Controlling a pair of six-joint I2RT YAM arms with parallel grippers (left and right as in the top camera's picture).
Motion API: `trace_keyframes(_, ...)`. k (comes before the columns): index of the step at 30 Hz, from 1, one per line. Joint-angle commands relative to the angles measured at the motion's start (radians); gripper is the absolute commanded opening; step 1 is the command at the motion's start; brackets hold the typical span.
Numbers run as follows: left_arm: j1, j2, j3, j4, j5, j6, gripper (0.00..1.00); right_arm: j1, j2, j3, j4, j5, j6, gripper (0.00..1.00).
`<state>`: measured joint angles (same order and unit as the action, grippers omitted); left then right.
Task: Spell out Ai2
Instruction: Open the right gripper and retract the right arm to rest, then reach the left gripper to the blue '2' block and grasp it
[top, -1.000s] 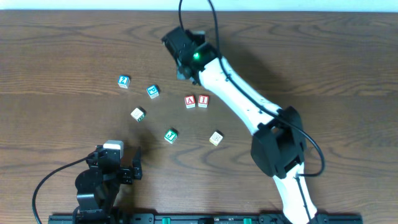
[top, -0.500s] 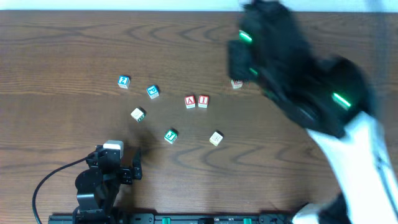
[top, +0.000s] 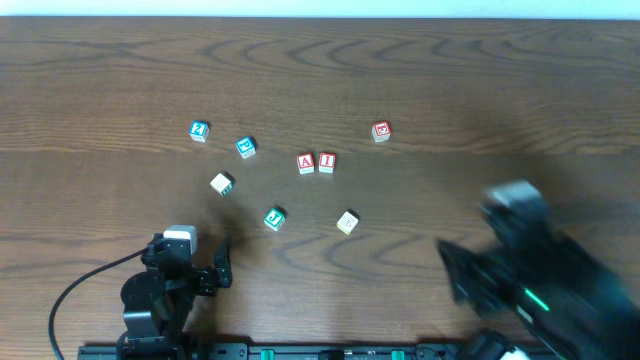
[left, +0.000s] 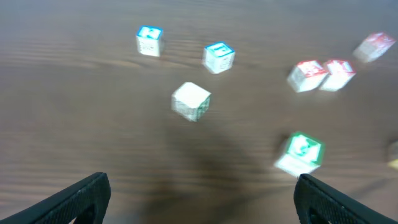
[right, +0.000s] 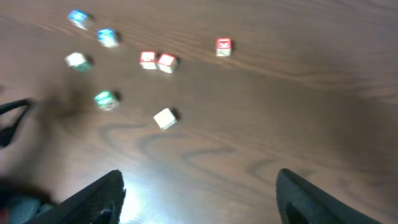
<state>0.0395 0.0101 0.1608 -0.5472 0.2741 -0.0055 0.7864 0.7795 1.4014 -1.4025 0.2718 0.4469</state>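
– Our right arm (top: 540, 285) is coming back from the far side of the table (top: 520, 80). A lone red block (top: 381, 131) is now showing where the arm was covering things a second ago.
– Where is that block from our right gripper (right: 199, 196)?
– It is lying far ahead of it, almost straight on and well apart. We cannot read its mark.
– Are we squeezing the fingers?
– No, we are holding them spread wide, with nothing between them.
– And the A block (top: 306, 163) and the I block (top: 327, 162)?
– They are sitting side by side, touching, ahead of that gripper and to its left. The lone red block is lying apart from them, to their right. A cream block (right: 165, 118) is sitting nearer to us.
– What is our left gripper (left: 202, 199) doing?
– It is waiting with its fingers spread wide too, holding nothing. Ahead of it we are seeing a white block (left: 191, 101). Farther off are the left blue block (left: 148, 40) and the right blue block (left: 218, 56). A green block (left: 300, 152) is ahead to its right.
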Motion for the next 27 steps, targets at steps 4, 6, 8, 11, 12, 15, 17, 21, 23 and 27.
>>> trace_keyframes(4, 0.006, -0.006, -0.008, 0.0, 0.187, -0.343, 0.95, 0.009, -0.196, -0.029, -0.028, -0.08, 0.009, 0.95)
trace_keyframes(6, 0.006, -0.006, -0.008, 0.028, 0.188, -0.345, 0.96, 0.009, -0.219, -0.029, -0.041, -0.099, 0.009, 0.99)
trace_keyframes(8, 0.006, -0.006, -0.008, 0.043, 0.201, -0.391, 0.95, 0.009, -0.223, -0.029, -0.058, -0.119, 0.009, 0.99)
trace_keyframes(11, 0.006, -0.005, -0.008, 0.104, 0.258, -0.418, 0.95, 0.009, -0.221, -0.029, -0.055, -0.127, 0.009, 0.99)
trace_keyframes(12, 0.006, -0.005, -0.007, 0.128, 0.274, -0.426, 0.95, 0.009, -0.221, -0.029, -0.048, -0.126, 0.008, 0.99)
trace_keyframes(15, 0.007, 0.01, 0.021, 0.164, 0.249, -0.455, 0.95, 0.009, -0.22, -0.029, -0.035, -0.118, 0.008, 0.99)
trace_keyframes(17, 0.007, 0.049, 0.071, 0.163, 0.2, -0.447, 0.96, 0.009, -0.22, -0.029, -0.027, -0.118, 0.008, 0.99)
trace_keyframes(21, 0.007, 0.215, 0.243, 0.134, 0.042, -0.351, 0.95, 0.009, -0.22, -0.029, -0.013, -0.106, 0.008, 0.99)
trace_keyframes(23, 0.007, 0.354, 0.355, 0.095, -0.043, -0.274, 0.95, 0.009, -0.22, -0.029, -0.008, -0.092, 0.009, 0.99)
trace_keyframes(27, 0.007, 0.681, 0.566, 0.047, -0.127, -0.115, 0.95, 0.009, -0.22, -0.029, -0.002, -0.051, 0.009, 0.99)
